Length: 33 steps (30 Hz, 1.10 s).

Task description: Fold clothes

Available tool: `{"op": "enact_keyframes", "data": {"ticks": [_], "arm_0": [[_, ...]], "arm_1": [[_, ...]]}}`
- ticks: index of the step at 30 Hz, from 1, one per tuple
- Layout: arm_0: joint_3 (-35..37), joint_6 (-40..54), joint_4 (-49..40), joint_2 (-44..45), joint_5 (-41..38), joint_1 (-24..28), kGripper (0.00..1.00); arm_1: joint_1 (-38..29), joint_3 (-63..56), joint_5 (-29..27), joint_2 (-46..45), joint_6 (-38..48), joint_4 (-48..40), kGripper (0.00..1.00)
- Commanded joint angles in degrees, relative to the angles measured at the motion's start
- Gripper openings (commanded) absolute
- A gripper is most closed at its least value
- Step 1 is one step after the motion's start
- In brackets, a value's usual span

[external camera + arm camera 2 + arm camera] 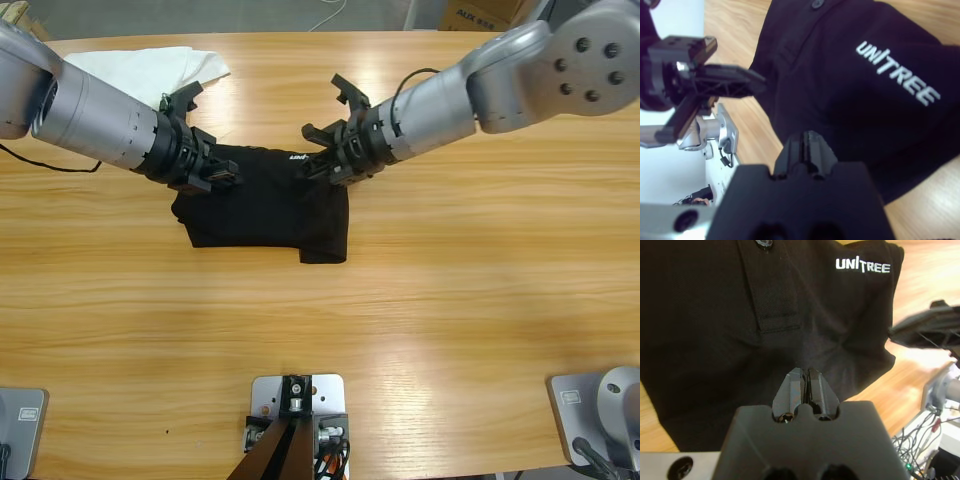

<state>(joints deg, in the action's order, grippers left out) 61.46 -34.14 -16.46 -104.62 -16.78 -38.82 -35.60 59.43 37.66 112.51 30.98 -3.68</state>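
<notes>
Pressing their jaws together, both grippers sit low at the top edge of the black T-shirt (265, 205). The left gripper (222, 178) is closed with nothing visibly between its jaws, the shirt's placket and white lettering (863, 265) just beyond its tips. The right gripper (318, 165) is closed too, over the fabric by that lettering. The shirt lies folded mid-table (450, 300), with a white garment (160, 68) behind the left arm.

Two silver-grey arms with black wrists

Each arm (90, 115) is a smooth silver tube ending in black, angular fingers (805, 390); the other arm (470, 90) shows round dark screw holes and a thin black cable.
</notes>
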Motion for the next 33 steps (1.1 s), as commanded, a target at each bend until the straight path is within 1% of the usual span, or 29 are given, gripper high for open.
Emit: {"op": "enact_keyframes", "data": {"ticks": [1,6,13,17,24,28,33], "arm_0": [[-8.0,-0.1,7.3,-3.3,-2.3,0.6,0.0],[-11.7,-1.0,11.7,-4.6,-2.7,0.6,0.0],[-12.7,-1.0,13.8,-6.0,-3.3,0.6,0.0],[-14.7,-0.9,14.8,-6.0,-3.3,0.8,0.0],[-19.4,-1.0,19.3,-6.2,-3.8,1.3,0.0],[-20.3,-1.3,21.0,-2.9,-4.6,1.4,0.0],[-18.4,-4.7,20.3,9.6,-5.0,1.4,0.0]], "arm_1": [[2.4,2.2,0.7,7.0,-0.5,-1.1,0.0],[4.1,2.4,0.5,8.8,-0.6,-1.5,0.0],[7.4,2.3,-0.4,10.2,-1.0,-1.4,0.0],[9.4,2.4,-0.4,10.6,-1.7,-1.3,0.0],[10.1,1.7,-1.4,10.7,-2.8,-0.9,0.0],[11.3,1.7,-1.6,6.9,-3.3,-0.9,0.0],[11.5,1.7,-2.1,-6.1,-3.5,2.8,0.0]]}}
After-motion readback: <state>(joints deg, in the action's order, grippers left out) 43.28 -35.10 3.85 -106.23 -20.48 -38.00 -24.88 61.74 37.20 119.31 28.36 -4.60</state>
